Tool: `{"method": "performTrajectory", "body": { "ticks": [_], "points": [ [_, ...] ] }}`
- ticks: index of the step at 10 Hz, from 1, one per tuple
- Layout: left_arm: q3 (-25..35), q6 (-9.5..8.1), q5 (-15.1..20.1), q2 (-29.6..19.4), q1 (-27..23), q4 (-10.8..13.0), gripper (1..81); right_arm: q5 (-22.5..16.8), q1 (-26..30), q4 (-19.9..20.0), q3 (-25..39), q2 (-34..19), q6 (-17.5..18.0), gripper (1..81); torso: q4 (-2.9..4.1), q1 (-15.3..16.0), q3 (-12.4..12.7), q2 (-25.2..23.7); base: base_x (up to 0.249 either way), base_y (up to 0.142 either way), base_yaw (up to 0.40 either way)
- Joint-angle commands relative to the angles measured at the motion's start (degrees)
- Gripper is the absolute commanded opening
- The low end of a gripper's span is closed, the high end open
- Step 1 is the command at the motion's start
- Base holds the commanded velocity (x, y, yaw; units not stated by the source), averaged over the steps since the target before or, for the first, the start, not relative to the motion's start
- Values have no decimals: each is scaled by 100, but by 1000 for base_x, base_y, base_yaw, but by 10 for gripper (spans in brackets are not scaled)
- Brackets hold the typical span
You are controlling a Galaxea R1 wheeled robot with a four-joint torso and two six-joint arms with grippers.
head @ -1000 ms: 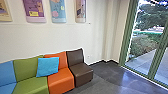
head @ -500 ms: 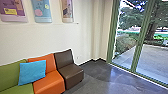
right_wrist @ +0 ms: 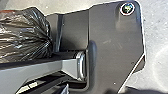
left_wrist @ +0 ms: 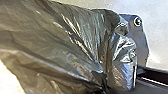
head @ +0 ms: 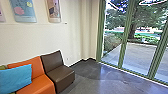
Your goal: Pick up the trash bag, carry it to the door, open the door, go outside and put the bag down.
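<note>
The dark plastic trash bag is close in at the left gripper, its film drawn into tight, glossy folds near that wrist; the right wrist view also has its gathered folds. I cannot tell whether either gripper is open or closed, nor which one bears the bag. The robot's own dark plate lies near the bag; whether they touch is unclear.

The step in hand looks to be the carry toward the door, with the robot indoors and the putting-down not yet done. As I judge it, the move calls for a steady approach to the glass, the bag kept clear of the base, and one arm free for the door. Thin film could snag or tear on the frame.

Beyond the hands is a smooth grey floor, glossy near the glass. Farther ahead and toward the right-hand side stand tall glass panels in a green frame; which one opens I cannot tell. Past them are paving, shrubs and a tree.

Off past the left hand's side, a brown seat adjoins an orange seat with a blue cushion, along a cream wall with posters.
</note>
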Motion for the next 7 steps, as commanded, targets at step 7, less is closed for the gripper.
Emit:
{"method": "performTrajectory", "body": {
  "ticks": [7],
  "points": [
    [22,10,380,27,-396,31,10,-378,298,-10,-32,9,-27,811,0,-2,0,0,0,0,-322]
  ]
}}
